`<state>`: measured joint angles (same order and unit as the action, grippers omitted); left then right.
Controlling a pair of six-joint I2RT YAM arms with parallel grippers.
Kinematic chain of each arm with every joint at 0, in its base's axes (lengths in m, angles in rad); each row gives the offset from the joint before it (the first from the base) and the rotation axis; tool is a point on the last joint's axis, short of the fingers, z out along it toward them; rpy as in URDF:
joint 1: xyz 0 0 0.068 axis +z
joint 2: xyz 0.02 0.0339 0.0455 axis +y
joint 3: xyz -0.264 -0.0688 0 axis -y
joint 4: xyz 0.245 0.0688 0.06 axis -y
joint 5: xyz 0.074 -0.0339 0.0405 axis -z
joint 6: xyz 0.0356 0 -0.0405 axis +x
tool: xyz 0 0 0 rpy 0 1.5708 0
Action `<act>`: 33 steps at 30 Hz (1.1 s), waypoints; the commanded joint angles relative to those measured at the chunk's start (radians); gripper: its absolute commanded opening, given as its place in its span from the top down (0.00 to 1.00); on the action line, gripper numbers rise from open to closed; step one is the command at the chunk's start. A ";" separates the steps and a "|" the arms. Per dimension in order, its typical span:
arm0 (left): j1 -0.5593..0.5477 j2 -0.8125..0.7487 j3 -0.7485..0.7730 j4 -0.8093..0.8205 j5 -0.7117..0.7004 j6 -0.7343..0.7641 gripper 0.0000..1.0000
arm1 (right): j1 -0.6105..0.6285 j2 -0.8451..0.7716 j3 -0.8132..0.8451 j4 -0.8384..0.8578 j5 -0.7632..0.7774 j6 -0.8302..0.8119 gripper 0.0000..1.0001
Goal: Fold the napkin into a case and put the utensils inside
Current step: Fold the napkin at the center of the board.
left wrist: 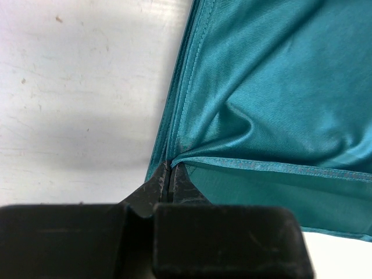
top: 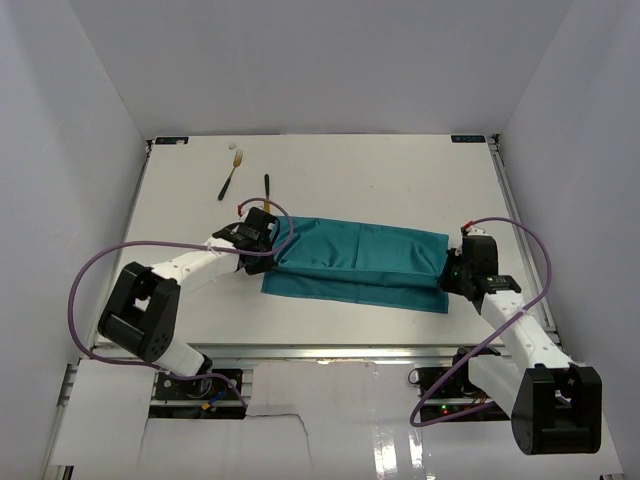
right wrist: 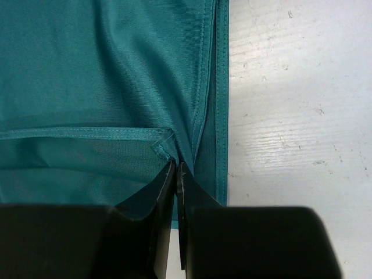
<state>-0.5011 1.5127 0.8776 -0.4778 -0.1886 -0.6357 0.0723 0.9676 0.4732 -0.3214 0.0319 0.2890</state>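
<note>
- Left arm (top: 190,265) stretches low over the worktop (top: 400,180); the left end effector (left wrist: 170,174) is pinched on the napkin (top: 360,262) at its left end.
- Right arm (top: 515,325) is bent inward; the right end effector (right wrist: 176,168), nearly closed, touches the napkin's right folded corner.
- The napkin lies folded mid-worktop; the fork (top: 231,175) and knife (top: 268,190) lie toward the far-left corner.

We see the white-and-black jointed left arm (top: 185,268) reaching from its base to the left end of the teal soft-cloth napkin (top: 360,262), wrist low. Its black two-finger left gripper (left wrist: 170,170) is at the napkin's left edge, jaws pressed together, a cloth corner pinched at the tips. The white-and-black jointed right arm (top: 520,335) runs up to the napkin's right end, wrist low too. The black two-finger right gripper (right wrist: 176,167) sits at the napkin's right edge, jaws nearly together with only a thin slit between them. Its tips meet a folded corner; cloth is gripped.
</note>
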 commanded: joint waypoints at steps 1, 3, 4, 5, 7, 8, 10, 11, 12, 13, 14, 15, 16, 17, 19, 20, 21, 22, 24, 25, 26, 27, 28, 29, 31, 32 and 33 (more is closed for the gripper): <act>-0.010 -0.042 -0.006 0.011 0.003 -0.018 1.00 | -0.002 -0.035 -0.005 0.012 0.019 0.025 0.90; -0.010 -0.065 0.004 0.008 -0.002 -0.012 1.00 | -0.002 -0.052 0.015 0.010 0.026 0.021 0.90; -0.010 -0.072 0.011 0.010 -0.005 -0.009 1.00 | -0.002 -0.058 0.025 0.008 0.031 0.019 0.90; -0.010 -0.088 0.023 0.010 -0.006 -0.004 1.00 | -0.002 -0.061 0.034 0.010 0.034 0.013 0.90; -0.010 -0.101 0.037 0.005 -0.006 0.002 1.00 | -0.002 -0.061 0.070 -0.011 0.046 0.010 0.90; -0.010 -0.109 0.041 0.005 0.001 0.005 1.00 | 0.000 -0.061 0.079 -0.021 0.049 0.007 0.90; -0.010 -0.127 0.035 0.005 0.011 0.010 1.00 | -0.002 -0.067 0.097 -0.048 0.057 0.001 0.90; -0.010 -0.131 0.031 0.005 0.008 0.008 1.00 | 0.000 -0.072 0.097 -0.051 0.060 -0.001 0.90; -0.010 -0.134 0.015 0.011 0.000 -0.001 1.00 | -0.002 -0.084 0.091 -0.054 0.069 -0.002 0.90; -0.010 -0.134 0.008 0.015 0.003 -0.008 1.00 | -0.002 -0.089 0.084 -0.048 0.074 -0.002 0.90; -0.010 -0.129 0.001 0.016 0.006 -0.012 1.00 | -0.002 -0.092 0.078 -0.045 0.072 0.001 0.89; -0.010 -0.125 -0.006 0.016 0.011 -0.018 1.00 | 0.000 -0.093 0.071 -0.042 0.057 0.010 0.90; -0.010 -0.118 -0.011 0.018 0.015 -0.025 1.00 | 0.000 -0.093 0.055 -0.039 0.046 0.013 0.89; -0.010 -0.117 -0.015 0.018 0.015 -0.030 1.00 | 0.000 -0.095 0.045 -0.027 0.034 0.018 0.90; -0.010 -0.112 -0.034 0.024 0.017 -0.035 1.00 | -0.002 -0.092 0.019 -0.022 0.026 0.032 0.89; -0.010 -0.112 -0.037 0.022 0.014 -0.036 1.00 | 0.000 -0.092 0.010 -0.022 0.033 0.038 0.89; -0.010 -0.111 -0.043 0.024 0.011 -0.039 1.00 | -0.002 -0.089 0.002 -0.022 0.043 0.042 0.89; -0.010 -0.108 -0.054 0.022 0.011 -0.039 1.00 | -0.002 -0.086 -0.005 -0.022 0.046 0.047 0.89; -0.010 -0.097 -0.066 0.027 0.014 -0.051 1.00 | -0.002 -0.076 -0.027 -0.004 0.036 0.053 0.87; -0.010 -0.089 -0.072 0.027 0.017 -0.053 1.00 | -0.002 -0.073 -0.033 0.004 0.033 0.058 0.86; -0.010 -0.079 -0.074 0.027 0.021 -0.056 1.00 | 0.000 -0.069 -0.045 0.010 0.026 0.064 0.86; -0.010 -0.072 -0.074 0.027 0.026 -0.059 1.00 | -0.002 -0.060 -0.050 0.019 0.016 0.068 0.85; -0.010 -0.066 -0.077 0.027 0.029 -0.059 1.00 | 0.000 -0.055 -0.051 0.016 0.013 0.071 0.81; -0.010 -0.063 -0.080 0.025 0.034 -0.062 0.89 | 0.000 -0.053 -0.053 0.015 0.005 0.081 0.79; -0.011 -0.071 -0.089 0.016 0.043 -0.079 0.79 | -0.002 -0.055 -0.057 -0.039 0.014 0.123 0.77; -0.011 -0.081 -0.109 0.013 0.049 -0.085 0.72 | -0.002 -0.059 -0.065 -0.059 0.013 0.140 0.77; -0.011 -0.110 -0.118 -0.004 0.057 -0.090 0.69 | 0.000 -0.078 -0.079 -0.082 0.010 0.175 0.77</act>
<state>-0.5072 1.4506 0.7879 -0.4637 -0.1593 -0.6994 0.0723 0.9150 0.4168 -0.3515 0.0517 0.3820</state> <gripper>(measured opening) 0.272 0.230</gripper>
